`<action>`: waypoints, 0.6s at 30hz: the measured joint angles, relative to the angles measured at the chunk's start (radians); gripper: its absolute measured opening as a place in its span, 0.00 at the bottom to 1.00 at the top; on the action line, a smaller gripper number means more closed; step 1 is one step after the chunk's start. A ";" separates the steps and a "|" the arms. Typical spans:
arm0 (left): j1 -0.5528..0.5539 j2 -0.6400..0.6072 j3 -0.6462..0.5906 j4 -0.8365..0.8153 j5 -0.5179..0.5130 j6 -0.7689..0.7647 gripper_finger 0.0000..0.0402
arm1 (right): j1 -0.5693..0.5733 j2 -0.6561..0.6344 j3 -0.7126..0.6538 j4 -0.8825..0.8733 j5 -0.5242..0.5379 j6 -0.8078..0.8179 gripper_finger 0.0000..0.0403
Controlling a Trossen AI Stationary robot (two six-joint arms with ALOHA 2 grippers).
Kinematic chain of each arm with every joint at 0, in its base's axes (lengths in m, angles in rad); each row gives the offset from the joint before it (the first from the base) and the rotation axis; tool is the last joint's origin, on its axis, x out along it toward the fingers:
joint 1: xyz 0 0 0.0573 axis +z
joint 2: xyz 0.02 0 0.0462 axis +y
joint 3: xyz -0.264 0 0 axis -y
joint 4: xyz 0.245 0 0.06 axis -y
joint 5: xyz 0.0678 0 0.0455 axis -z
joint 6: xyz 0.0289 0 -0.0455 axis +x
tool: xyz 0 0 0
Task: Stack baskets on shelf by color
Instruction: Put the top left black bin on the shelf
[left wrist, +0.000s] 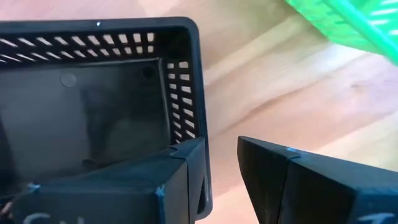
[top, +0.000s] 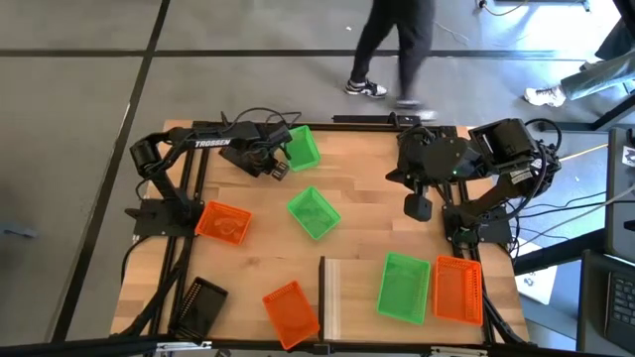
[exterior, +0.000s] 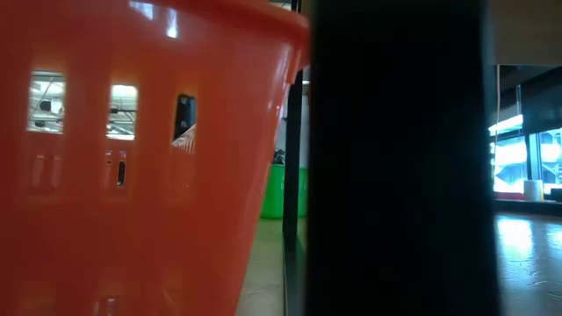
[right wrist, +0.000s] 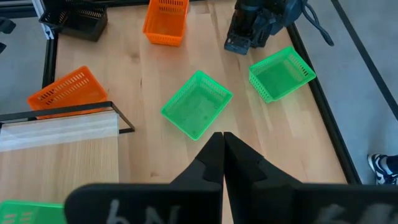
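My left gripper is at the far left of the table, beside a green basket. In the left wrist view it is open over a black basket, one finger inside and one outside its end wall. My right gripper hovers shut at the far right, touching nothing. A second green basket lies mid-table. A green basket and an orange one sit on the pale shelf. Two orange baskets and another black basket lie on the left half. My left gripper straddles the black basket's end wall close to a corner. The inner finger lies right at the wall, and I cannot tell whether it touches. The outer finger stands clear of the wall. The basket rests on the table.
A person walks past beyond the table's far edge. In the low view an orange basket and a black post fill the picture, with a green basket behind. Bare tabletop lies between the mid-table green basket and the shelf.
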 joint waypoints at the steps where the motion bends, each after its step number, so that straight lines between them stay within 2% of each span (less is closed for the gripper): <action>1: 0.000 0.000 0.000 -0.001 -0.001 -0.002 0.23 | 0.000 0.000 0.000 0.000 0.000 0.000 0.00; 9: 0.000 0.000 0.000 -0.002 -0.008 -0.002 0.23 | 0.000 0.000 0.000 0.000 -0.001 0.000 0.00; 18: 0.000 0.000 0.000 -0.026 -0.068 -0.004 0.23 | 0.000 0.000 0.000 0.000 0.000 -0.031 0.00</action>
